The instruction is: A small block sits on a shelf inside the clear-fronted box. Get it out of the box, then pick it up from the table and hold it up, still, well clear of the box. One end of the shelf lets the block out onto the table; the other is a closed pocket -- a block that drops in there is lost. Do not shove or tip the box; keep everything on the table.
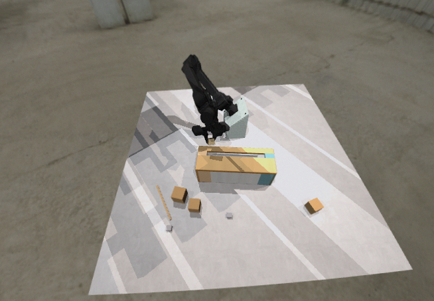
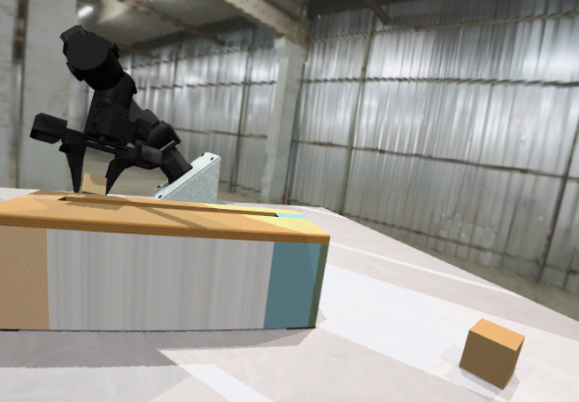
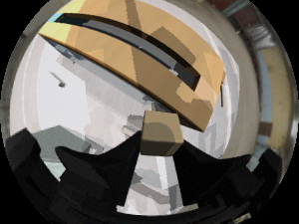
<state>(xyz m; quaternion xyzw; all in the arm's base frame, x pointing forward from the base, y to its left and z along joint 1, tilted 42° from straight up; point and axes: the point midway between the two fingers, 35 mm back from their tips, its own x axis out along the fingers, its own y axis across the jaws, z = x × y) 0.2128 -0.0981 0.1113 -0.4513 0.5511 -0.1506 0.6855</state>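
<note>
A small tan block (image 1: 211, 141) (image 2: 93, 183) (image 3: 161, 133) is between the fingertips. My gripper (image 1: 210, 142) (image 2: 93, 188) (image 3: 156, 135) is shut on it. In the top view the gripper and block are behind the box, near its left end; in the exterior view they show above the box's back edge. The long orange box (image 1: 221, 164) (image 2: 159, 279) (image 3: 174, 96) stands upright, with a slot in its top, a grey front panel and a teal section at the right end. The shelf inside cannot be made out. The gap between block and box is hard to judge.
A pale green wedge-shaped mount (image 1: 238, 124) (image 2: 200, 182) is behind the box. In front are two orange cubes (image 1: 178, 194) (image 1: 194, 205), a thin stick (image 1: 163, 202) and two small grey cubes (image 1: 168, 227) (image 1: 229, 215). Another orange cube (image 1: 314, 205) (image 2: 490, 355) is at right.
</note>
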